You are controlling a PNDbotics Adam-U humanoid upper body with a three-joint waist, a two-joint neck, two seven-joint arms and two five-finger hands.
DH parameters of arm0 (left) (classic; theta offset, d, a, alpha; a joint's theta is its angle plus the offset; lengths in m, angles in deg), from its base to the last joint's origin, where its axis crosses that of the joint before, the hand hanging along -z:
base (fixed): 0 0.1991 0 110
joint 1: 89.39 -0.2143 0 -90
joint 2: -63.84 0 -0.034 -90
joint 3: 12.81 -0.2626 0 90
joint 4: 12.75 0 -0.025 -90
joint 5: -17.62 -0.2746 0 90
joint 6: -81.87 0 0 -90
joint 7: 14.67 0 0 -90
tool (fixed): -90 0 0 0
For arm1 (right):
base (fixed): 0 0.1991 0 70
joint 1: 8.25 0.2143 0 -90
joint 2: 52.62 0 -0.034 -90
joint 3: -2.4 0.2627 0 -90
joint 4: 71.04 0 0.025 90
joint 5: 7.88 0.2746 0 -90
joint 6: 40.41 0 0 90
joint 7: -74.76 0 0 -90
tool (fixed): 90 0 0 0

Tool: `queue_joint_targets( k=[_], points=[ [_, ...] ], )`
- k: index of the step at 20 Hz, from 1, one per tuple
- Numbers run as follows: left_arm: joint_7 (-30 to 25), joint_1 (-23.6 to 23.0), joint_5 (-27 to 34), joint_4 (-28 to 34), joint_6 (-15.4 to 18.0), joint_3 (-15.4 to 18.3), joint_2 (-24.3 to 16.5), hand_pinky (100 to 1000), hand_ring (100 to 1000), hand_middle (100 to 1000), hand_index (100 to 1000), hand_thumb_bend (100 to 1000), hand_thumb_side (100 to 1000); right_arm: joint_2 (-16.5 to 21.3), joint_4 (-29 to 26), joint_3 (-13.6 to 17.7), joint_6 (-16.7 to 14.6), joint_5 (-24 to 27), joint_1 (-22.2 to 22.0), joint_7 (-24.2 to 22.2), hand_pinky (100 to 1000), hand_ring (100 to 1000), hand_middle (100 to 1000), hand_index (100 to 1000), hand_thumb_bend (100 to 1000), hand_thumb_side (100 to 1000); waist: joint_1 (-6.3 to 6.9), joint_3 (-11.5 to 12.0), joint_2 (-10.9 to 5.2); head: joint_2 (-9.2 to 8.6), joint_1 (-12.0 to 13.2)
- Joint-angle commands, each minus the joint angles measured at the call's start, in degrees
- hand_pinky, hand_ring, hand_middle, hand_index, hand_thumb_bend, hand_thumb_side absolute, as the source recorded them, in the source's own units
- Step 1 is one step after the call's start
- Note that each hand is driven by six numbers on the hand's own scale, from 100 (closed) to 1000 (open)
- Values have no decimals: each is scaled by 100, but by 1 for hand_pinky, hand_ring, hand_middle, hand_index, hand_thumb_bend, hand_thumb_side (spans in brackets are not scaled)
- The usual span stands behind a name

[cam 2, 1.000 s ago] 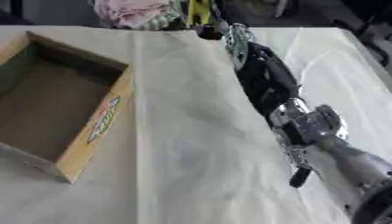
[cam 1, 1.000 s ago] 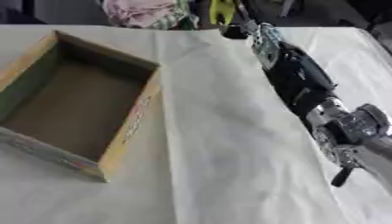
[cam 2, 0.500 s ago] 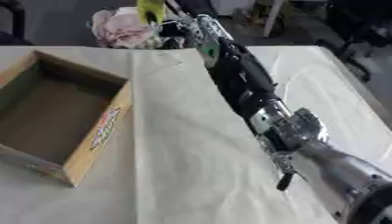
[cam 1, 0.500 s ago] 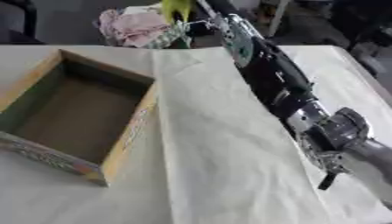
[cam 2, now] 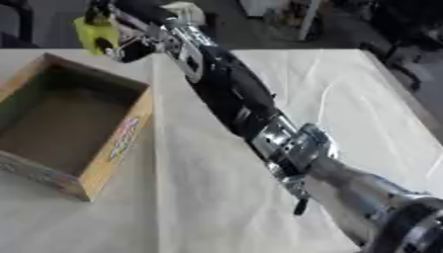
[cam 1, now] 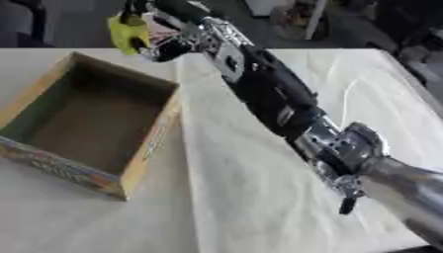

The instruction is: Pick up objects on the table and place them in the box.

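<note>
Grasping a yellow object (apparently), right robot hand above the box's far edge.

- Both eyes look down from the head at the table.
- They share the box and right arm, slightly offset.

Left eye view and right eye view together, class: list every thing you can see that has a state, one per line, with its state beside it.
Cardboard box: open at the top, nothing visible inside, standing on the table.
Yellow-green object: held off the table, above the box's far edge.
Right hand: fingers curled round the yellow-green object, arm stretched across the table.
White tablecloth: spread over the table, creased.
Left hand: not in view.
</note>
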Motion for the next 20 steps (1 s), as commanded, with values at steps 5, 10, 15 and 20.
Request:
queue_joint_targets(
  k=[5, 10, 15, 20],
  points=[
    [-34, 49, 25, 112, 0, -8, -8, 514, 797, 747, 803, 406, 856, -328, -54, -213, -331, -448, -14, -358, 796, 802, 637, 819, 116, 233, 82, -40, -103, 86, -16],
    [-36, 42, 33, 112, -1, -4, -13, 514, 797, 747, 803, 405, 857, -337, -140, -276, -496, -849, -47, -435, 859, 907, 922, 1000, 353, 436, 109, -108, -93, 104, -11],
    [-35, 33, 34, 112, 1, 2, -21, 514, 797, 747, 803, 404, 856, -225, -413, -212, -456, -1043, -44, -197, 884, 941, 1000, 1000, 458, 523, 144, -204, -106, 117, 38],
    [-6, 4, 30, 112, 4, 28, -37, 514, 798, 747, 803, 404, 856, -36, -861, 16, -97, -574, -55, 387, 871, 915, 982, 1000, 375, 489, 177, -379, -131, 137, 190]
  ],
)
